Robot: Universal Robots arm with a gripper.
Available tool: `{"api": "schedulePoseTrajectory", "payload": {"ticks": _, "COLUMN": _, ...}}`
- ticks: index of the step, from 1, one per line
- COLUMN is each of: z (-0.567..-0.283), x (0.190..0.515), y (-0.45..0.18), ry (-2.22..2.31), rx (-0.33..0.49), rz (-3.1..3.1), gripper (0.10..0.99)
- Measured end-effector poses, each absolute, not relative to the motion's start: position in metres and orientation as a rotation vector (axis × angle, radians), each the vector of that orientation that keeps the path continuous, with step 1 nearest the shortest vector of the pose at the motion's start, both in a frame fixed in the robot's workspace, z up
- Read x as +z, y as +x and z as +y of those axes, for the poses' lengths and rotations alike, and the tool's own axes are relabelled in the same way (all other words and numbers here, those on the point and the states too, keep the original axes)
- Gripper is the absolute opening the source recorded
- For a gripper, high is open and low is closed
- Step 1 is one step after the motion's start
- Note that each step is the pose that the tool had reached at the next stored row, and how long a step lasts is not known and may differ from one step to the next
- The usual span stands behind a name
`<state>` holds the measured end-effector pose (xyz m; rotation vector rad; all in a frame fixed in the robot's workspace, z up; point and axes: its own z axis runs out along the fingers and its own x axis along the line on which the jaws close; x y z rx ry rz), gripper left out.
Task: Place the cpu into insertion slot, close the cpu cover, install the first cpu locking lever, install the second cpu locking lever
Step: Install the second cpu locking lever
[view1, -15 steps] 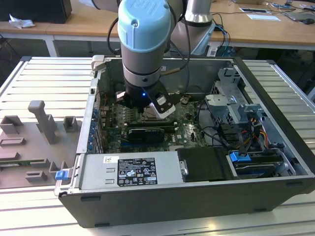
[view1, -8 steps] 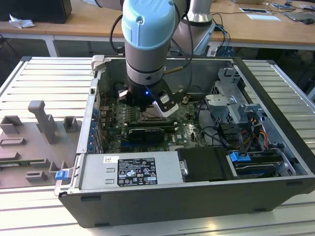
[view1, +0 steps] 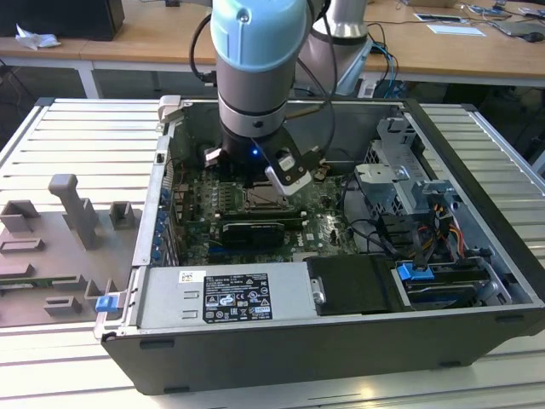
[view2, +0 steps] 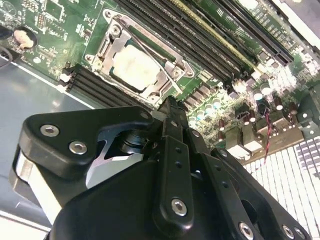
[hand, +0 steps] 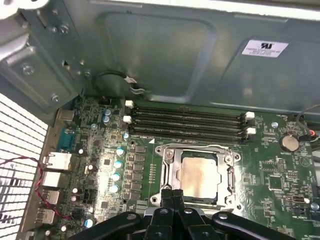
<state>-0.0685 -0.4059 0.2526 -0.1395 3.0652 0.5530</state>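
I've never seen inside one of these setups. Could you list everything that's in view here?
case: one, dark grey, open, on the slatted table
table: one, pale metal slats, under the case
circuit board: one, green, on the case floor
cpu: one, silver-beige, lying in the slot
slot: one, silver frame, mid-board
cover: one, silver, down around the cpu
memory slots: four, black, beside the slot
power supply: one, grey, at the case's near wall
fixture: one, grey, at the exterior view's left
arm: one, grey and blue, over the board
hand: one, black, fingers together, by the slot's edge
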Motion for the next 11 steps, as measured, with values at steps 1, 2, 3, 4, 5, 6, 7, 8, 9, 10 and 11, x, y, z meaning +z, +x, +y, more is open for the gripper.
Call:
{"api": "schedulePoseTrajectory", "payload": {"ticks": 1, "z": -0.406, "x": 0.253, "y": -0.068, "ry": -0.140, "rx": 0.553, "rz": 3.065, "gripper": 0.106}}
{"api": "schedulePoseTrajectory", "payload": {"ticks": 2, "z": -0.406, "x": 0.253, "y": -0.066, "ry": -0.140, "rx": 0.553, "rz": 3.065, "gripper": 0.106}}
{"api": "schedulePoseTrajectory", "payload": {"ticks": 3, "z": -0.406, "x": 0.253, "y": -0.064, "ry": -0.140, "rx": 0.553, "rz": 3.065, "gripper": 0.106}}
{"api": "schedulePoseTrajectory", "payload": {"ticks": 4, "z": -0.406, "x": 0.253, "y": -0.061, "ry": -0.139, "rx": 0.553, "rz": 3.066, "gripper": 0.106}}
{"api": "schedulePoseTrajectory", "payload": {"ticks": 5, "z": -0.406, "x": 0.253, "y": -0.058, "ry": -0.139, "rx": 0.553, "rz": 3.067, "gripper": 0.106}}
{"api": "schedulePoseTrajectory", "payload": {"ticks": 6, "z": -0.406, "x": 0.253, "y": -0.054, "ry": -0.139, "rx": 0.554, "rz": 3.069, "gripper": 0.106}}
{"api": "schedulePoseTrajectory", "payload": {"ticks": 7, "z": -0.406, "x": 0.252, "y": -0.052, "ry": -0.139, "rx": 0.554, "rz": 3.069, "gripper": 0.106}}
{"api": "schedulePoseTrajectory", "payload": {"ticks": 8, "z": -0.406, "x": 0.250, "y": -0.051, "ry": -0.139, "rx": 0.554, "rz": 3.070, "gripper": 0.106}}
{"api": "schedulePoseTrajectory", "payload": {"ticks": 9, "z": -0.406, "x": 0.248, "y": -0.051, "ry": -0.138, "rx": 0.554, "rz": 3.070, "gripper": 0.106}}
{"api": "schedulePoseTrajectory", "payload": {"ticks": 10, "z": -0.407, "x": 0.246, "y": -0.051, "ry": -0.138, "rx": 0.554, "rz": 3.070, "gripper": 0.106}}
{"api": "schedulePoseTrajectory", "payload": {"ticks": 11, "z": -0.408, "x": 0.242, "y": -0.051, "ry": -0.138, "rx": 0.554, "rz": 3.070, "gripper": 0.106}}
